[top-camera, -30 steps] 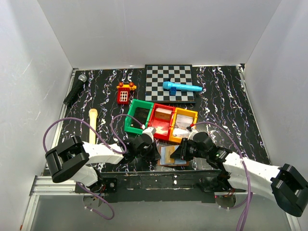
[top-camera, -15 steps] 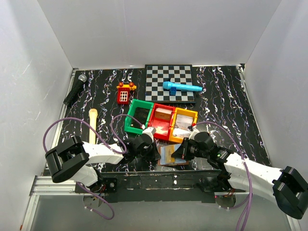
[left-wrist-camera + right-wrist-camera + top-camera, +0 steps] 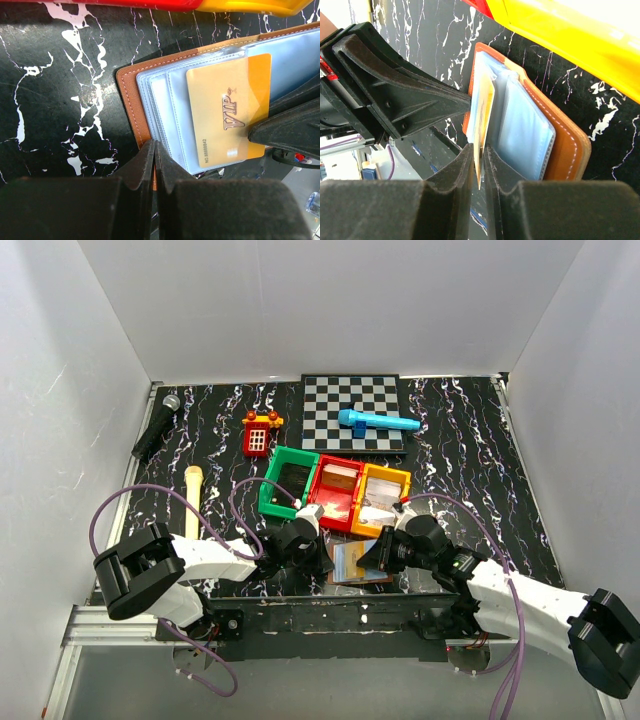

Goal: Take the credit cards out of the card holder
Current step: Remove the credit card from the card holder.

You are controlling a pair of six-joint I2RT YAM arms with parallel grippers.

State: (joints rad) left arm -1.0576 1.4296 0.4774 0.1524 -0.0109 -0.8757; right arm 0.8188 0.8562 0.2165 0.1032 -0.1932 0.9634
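Writing: "VIP" on gold card, number line beneath hard to read | card holder open on surface just beside orange bin, partly hidden | right pincer narrow, around gold card, not yet closed on it | left pincer closed, tips at holder's brown edge

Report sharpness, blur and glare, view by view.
Top external: evenly lit and sharp throughout. Left wrist: gold card crisp, the left hand's fingers out of focus. Right wrist: yellow bin washed out to white at top right, the right hand's fingers blurred.
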